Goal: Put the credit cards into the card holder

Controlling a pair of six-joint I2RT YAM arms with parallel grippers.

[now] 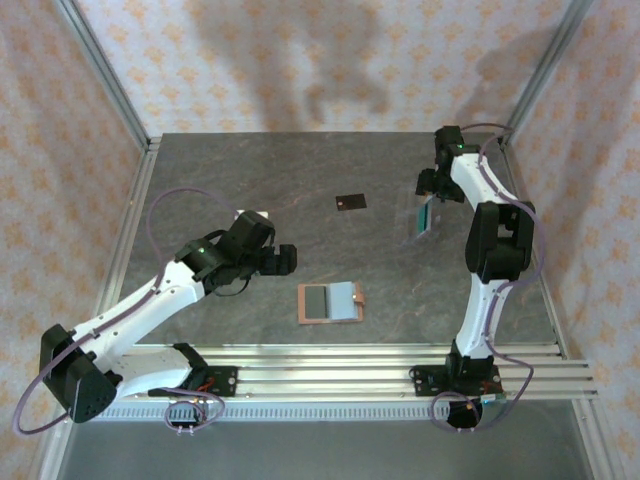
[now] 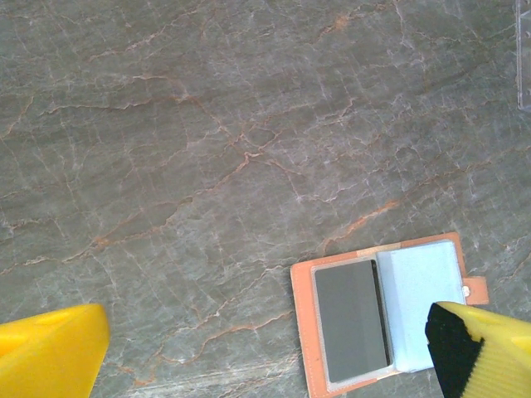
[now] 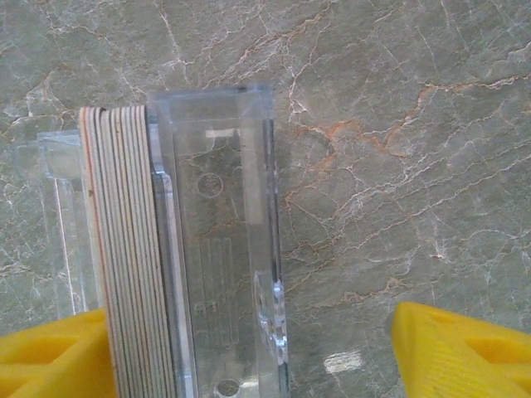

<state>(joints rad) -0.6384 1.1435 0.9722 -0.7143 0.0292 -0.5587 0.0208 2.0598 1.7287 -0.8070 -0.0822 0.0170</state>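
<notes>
A black credit card lies flat on the table, far centre. The card holder lies open near the front; it is orange with clear sleeves, and a dark panel shows in the left sleeve. My left gripper hangs open just left of it, yellow fingers wide apart with nothing between them. My right gripper is open at the far right, straddling a clear plastic case. A stack of cards stands on edge in the case, beside the left finger. A teal face shows there from above.
The marble-patterned table is fenced by metal posts and patterned walls. A clear whitish piece lies behind the left arm, and the plastic case's edge shows in the left wrist view. Rails run along the near edge.
</notes>
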